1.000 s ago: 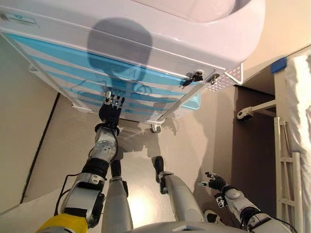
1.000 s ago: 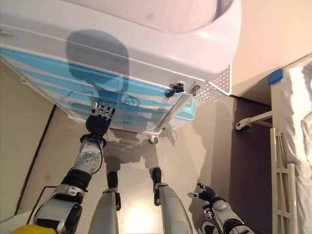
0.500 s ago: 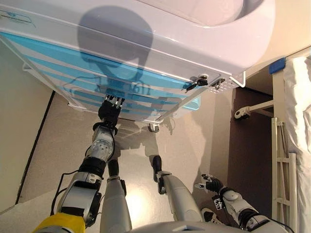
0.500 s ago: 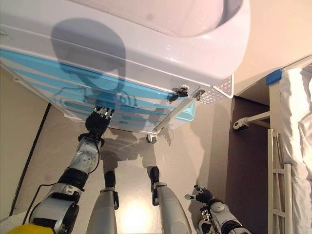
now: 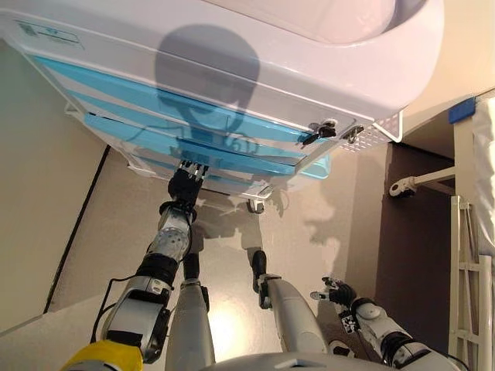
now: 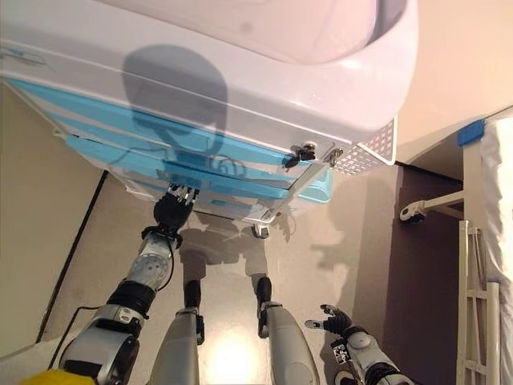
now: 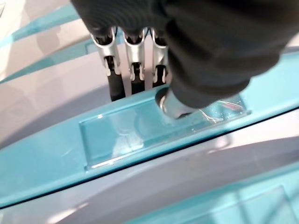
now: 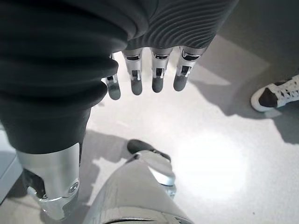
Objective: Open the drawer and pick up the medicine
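A white cart (image 5: 271, 69) with several blue drawers stands in front of me. My left hand (image 5: 186, 184) is up at one blue drawer (image 5: 232, 153), which sticks out a little past the others. Close up, its fingers (image 7: 135, 60) hook behind the lower edge of the drawer front (image 7: 56, 158), while the thumb (image 7: 175, 105) presses on the clear handle plate (image 7: 121, 137). My right hand (image 5: 338, 293) hangs low at the lower right, its fingers (image 8: 154, 70) straight, holding nothing. No medicine is in sight.
A light blue bin (image 5: 317, 166) and a perforated white basket (image 5: 383, 135) hang on the cart's right side. A caster (image 5: 254, 205) shows beneath it. A white bed frame (image 5: 468, 255) stands at the right. A person's shoe (image 8: 278, 95) is on the floor.
The left hand's fingers have gone from spread on the drawer front to hooked under its lower edge, and the drawer now stands out slightly. The camera has shifted. The right hand hangs as before.
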{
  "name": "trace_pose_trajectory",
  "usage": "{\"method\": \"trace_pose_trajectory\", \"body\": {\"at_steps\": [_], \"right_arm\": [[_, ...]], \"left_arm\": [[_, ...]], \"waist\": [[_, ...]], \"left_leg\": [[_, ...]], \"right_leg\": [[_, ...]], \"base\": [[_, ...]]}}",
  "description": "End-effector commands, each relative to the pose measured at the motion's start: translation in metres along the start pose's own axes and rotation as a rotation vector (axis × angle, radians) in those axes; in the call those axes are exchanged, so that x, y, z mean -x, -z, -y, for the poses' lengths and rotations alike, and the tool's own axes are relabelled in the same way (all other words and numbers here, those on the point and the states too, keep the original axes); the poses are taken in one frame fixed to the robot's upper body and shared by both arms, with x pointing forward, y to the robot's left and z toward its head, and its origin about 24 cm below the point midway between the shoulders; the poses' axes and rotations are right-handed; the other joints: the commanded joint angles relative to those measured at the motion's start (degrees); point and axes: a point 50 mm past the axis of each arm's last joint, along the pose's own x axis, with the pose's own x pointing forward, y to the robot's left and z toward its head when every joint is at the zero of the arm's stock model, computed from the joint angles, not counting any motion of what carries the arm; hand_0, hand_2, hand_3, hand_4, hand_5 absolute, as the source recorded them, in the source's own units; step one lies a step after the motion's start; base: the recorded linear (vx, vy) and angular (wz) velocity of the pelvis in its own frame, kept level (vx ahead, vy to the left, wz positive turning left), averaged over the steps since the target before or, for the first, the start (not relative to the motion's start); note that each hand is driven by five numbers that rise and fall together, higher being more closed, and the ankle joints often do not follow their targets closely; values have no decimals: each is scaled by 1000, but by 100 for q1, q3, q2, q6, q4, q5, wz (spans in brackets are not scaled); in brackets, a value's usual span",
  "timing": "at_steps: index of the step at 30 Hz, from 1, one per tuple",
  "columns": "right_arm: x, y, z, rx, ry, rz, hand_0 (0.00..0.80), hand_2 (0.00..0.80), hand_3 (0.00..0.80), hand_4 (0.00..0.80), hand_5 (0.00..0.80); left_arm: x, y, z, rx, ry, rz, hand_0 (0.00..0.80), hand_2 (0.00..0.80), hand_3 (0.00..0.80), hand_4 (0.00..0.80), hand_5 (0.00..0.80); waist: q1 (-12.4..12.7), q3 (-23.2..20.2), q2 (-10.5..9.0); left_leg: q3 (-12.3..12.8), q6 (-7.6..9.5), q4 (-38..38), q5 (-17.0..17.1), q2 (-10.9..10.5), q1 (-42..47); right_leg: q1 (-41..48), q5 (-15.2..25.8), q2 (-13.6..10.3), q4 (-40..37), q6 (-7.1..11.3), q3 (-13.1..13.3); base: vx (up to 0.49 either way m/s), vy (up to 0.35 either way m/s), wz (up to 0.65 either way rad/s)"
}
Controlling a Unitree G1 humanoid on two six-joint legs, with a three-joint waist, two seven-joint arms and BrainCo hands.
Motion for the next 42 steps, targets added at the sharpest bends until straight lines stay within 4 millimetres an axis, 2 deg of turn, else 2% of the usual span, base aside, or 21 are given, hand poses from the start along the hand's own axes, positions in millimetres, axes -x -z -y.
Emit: {"method": "trace_pose_trajectory", "body": {"at_steps": [1,9,10,13,14,16,20,24,28,30,34,38,40,41,42], "right_arm": [[7,10,22,79,49,-18,0,0,0,0,0],[6,5,21,91,62,-9,0,0,0,0,0],[5,2,20,95,61,-4,0,0,0,0,0],[4,-2,20,107,63,4,0,0,0,0,0],[3,-6,21,129,67,13,0,0,0,0,0],[3,-7,22,130,70,15,0,0,0,0,0],[5,-5,32,143,102,3,0,0,0,0,0],[6,-4,49,163,153,-32,0,0,0,0,0],[6,-1,52,165,164,-51,0,0,0,0,0],[7,7,53,179,165,-94,0,0,0,0,0],[8,17,48,193,142,-127,0,0,0,0,0],[9,25,42,192,126,-158,0,0,0,0,0],[8,25,37,191,111,-158,0,0,0,0,0],[7,25,35,190,106,-156,0,0,0,0,0],[7,25,33,190,102,-156,0,0,0,0,0]], "left_arm": [[-7,-11,76,9,368,56,800,800,800,800,800],[13,4,48,37,293,20,800,800,800,800,800],[24,14,37,63,263,-8,800,800,800,800,800],[34,21,29,68,242,-29,800,800,800,800,800],[47,29,23,76,240,-59,800,800,800,800,800],[53,31,21,74,240,-74,800,800,800,800,800],[78,41,24,76,306,-141,800,800,800,800,800],[100,36,27,57,366,-149,800,800,800,800,800],[107,32,33,59,396,-143,800,800,800,800,800],[118,15,42,39,460,-102,800,800,800,800,800],[121,0,55,41,520,-36,800,800,800,800,800],[122,-2,56,40,526,-27,800,800,800,800,800],[122,-2,50,40,497,-20,800,800,800,800,800],[123,-1,46,47,475,-26,558,558,558,558,558],[123,1,41,51,449,-30,0,0,0,0,0]], "waist": [[47,-27,-29],[272,109,104],[347,121,181],[407,149,234],[491,171,300],[517,184,335],[640,260,501],[798,370,685],[859,409,744],[971,429,829],[1008,359,873],[986,239,873],[956,169,852],[943,140,840],[933,124,833]], "left_leg": [[-72,156,417,-337,-160,-74],[-342,87,279,-179,-206,106],[-444,64,213,-123,-221,183],[-540,44,146,-65,-233,293],[-667,29,53,-12,-250,452],[-738,26,42,2,-266,510],[-1077,23,72,31,-396,746],[-1316,30,255,-46,-540,957],[-1356,44,306,-74,-570,1021],[-1370,67,329,-118,-614,1160],[-1372,75,303,-136,-642,1236],[-1333,92,300,-173,-639,1259],[-1265,110,268,-193,-607,1294],[-1226,122,263,-207,-598,1300],[-1182,133,253,-216,-589,1311]], "right_leg": [[-8,185,132,-99,0,-154],[206,-35,68,111,-109,-402],[298,-115,54,165,-142,-509],[418,-177,33,212,-174,-598],[564,-280,13,299,-204,-707],[633,-327,-4,338,-221,-746],[974,-550,-153,576,-304,-1026],[1327,-664,-292,738,-353,-1302],[1415,-686,-322,779,-362,-1346],[1613,-715,-374,775,-361,-1397],[1675,-719,-412,766,-360,-1410],[1675,-711,-425,757,-345,-1384],[1680,-674,-392,674,-329,-1316],[1672,-653,-382,639,-319,-1276],[1668,-635,-373,598,-307,-1240]], "base": [[-21,-69,31],[-28,-81,21],[-21,-72,22],[-3,-74,23],[9,-77,28],[19,-52,34],[33,-39,54],[11,-14,50],[4,13,24],[13,20,12],[8,11,4],[43,19,3],[19,11,-2],[28,34,-6],[19,42,-8]]}}
